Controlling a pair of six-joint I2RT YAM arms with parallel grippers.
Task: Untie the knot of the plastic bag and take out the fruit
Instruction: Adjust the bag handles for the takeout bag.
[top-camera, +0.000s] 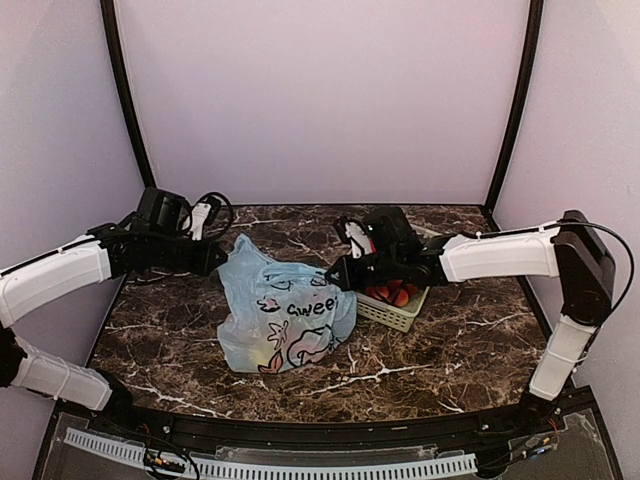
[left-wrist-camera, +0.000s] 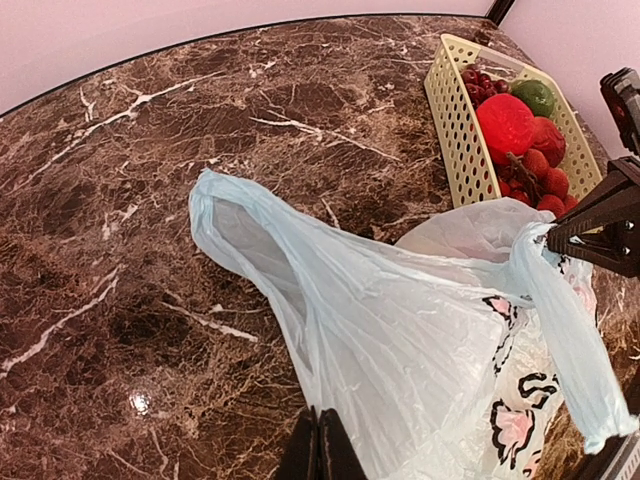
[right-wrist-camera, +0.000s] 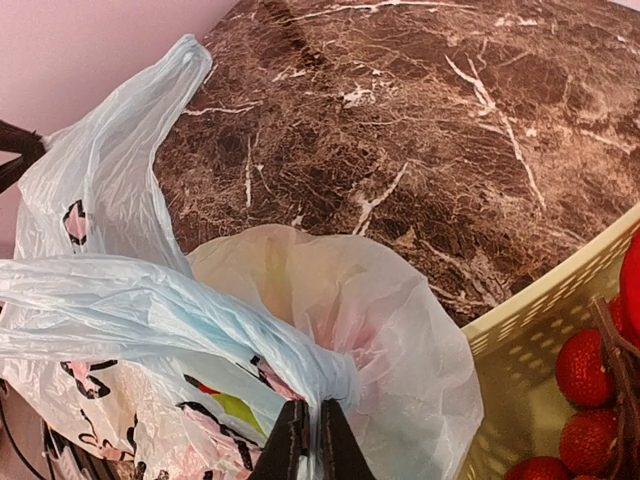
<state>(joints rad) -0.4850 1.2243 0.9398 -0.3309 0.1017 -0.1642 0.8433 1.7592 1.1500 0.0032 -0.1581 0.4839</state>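
We hold the bag (top-camera: 285, 320) by two parts of its top, near the middle of the table (top-camera: 450, 350).
The bag lies printed side up, and a yellow-green patch of fruit (right-wrist-camera: 237, 410) shows faintly through the film. At the bag's 10 o'clock corner our left tool (top-camera: 215, 258) is fully closed, with film pinched between its fingertips. At 1 o'clock our right tool (top-camera: 335, 278) is clamped on a handle gathered into a tight bunch at its tip. The two held parts stand apart, and the mouth between them is slack. Farther off, at the bag's 3 o'clock, the basket (top-camera: 388, 313) holds lychees and other fruit.
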